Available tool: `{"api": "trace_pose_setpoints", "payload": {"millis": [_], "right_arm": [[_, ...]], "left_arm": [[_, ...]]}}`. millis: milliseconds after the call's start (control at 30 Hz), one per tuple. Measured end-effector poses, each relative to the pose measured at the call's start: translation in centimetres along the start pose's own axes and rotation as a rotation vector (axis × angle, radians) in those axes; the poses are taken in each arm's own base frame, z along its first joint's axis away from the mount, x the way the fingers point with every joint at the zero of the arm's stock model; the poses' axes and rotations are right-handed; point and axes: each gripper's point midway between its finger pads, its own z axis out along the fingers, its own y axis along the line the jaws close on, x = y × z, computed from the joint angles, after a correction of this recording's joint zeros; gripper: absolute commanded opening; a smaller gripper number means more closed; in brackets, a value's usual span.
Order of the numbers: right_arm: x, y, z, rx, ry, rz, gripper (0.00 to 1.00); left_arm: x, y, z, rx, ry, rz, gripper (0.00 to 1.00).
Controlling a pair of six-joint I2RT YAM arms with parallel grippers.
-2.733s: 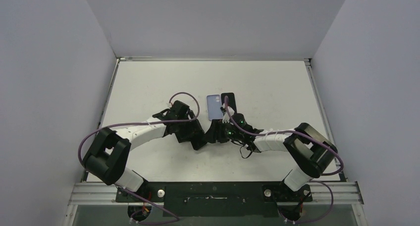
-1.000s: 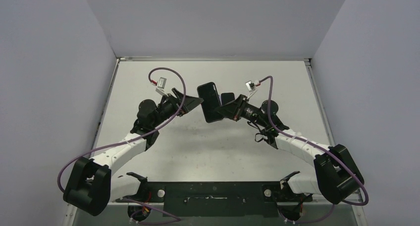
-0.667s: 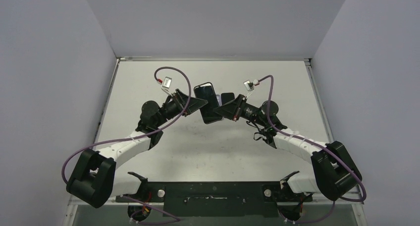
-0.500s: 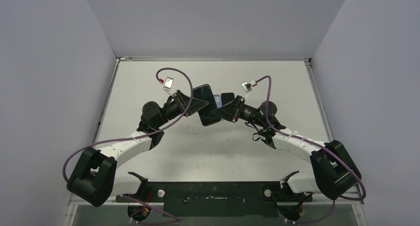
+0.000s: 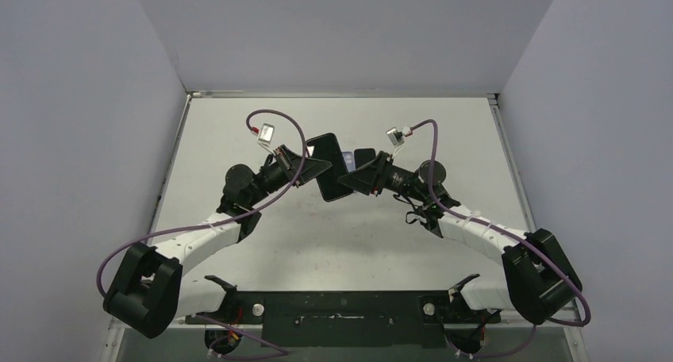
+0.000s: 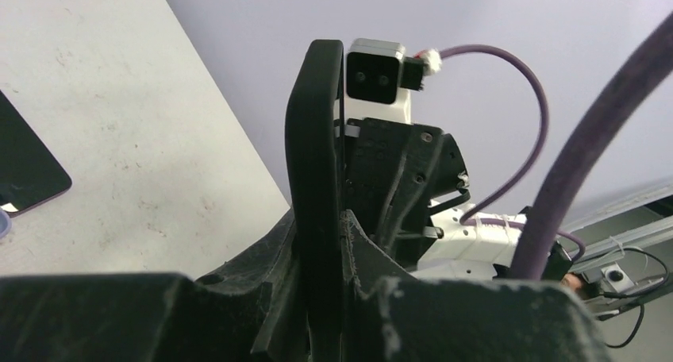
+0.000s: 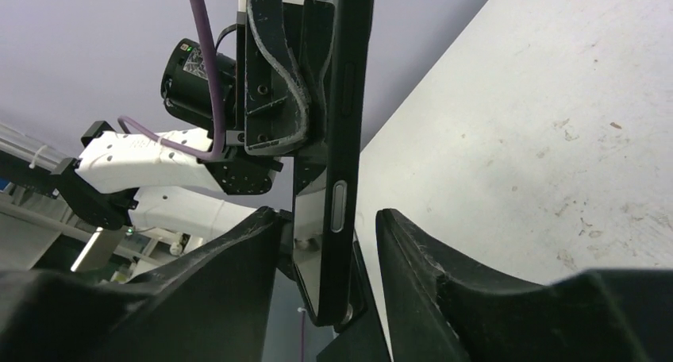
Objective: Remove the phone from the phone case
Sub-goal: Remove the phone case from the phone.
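**Phone aloft, case apparently not yet off**

The phone is being held clear of the bench, in the middle of the overhead frame. The left pincer is clenching it across its faces. The right pincer is standing released, its fingers flanking the phone with slim gaps on both sides. The dark rim with its moulded side button is looking to me like the case, so the separating seems undone, though I cannot be sure. Another dark slab is lying on the bench just behind.
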Motion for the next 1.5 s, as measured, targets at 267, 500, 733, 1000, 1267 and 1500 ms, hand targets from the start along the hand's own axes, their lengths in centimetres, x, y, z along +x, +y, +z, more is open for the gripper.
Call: {"api": "trace_pose_setpoints", "payload": {"millis": [267,500,733,1000,1267,1500], "right_arm": [[-0.8,1.6,-1.0,0.022,-0.032,-0.097,0.88],[-0.4,2.3,-0.2,0.033,-0.065,-0.109,0.86],[1.2,2.5,0.9,0.026,-0.051,-0.09,0.74],[1.3,2.8,1.6,-0.012,-0.074,-0.112,0.57],[1.0,2.8,1.9,-0.032,-0.104,-0.137,0.4],[0.9,2.4,2.0,-0.024,-0.109,-0.172,0.08]], "left_arm": [[-1.5,0.8,-1.1,-0.096,-0.131,-0.053,0.0],[-3.1,1.2,-1.3,-0.15,-0.275,-0.125,0.0],[-3.8,0.9,-1.0,-0.153,-0.361,-0.182,0.0],[-4.5,0.6,-0.9,-0.138,-0.419,-0.247,0.0],[-4.1,0.7,-0.6,-0.138,-0.413,-0.292,0.0],[-4.0,0.6,-0.5,-0.131,-0.41,-0.337,0.0]]}}
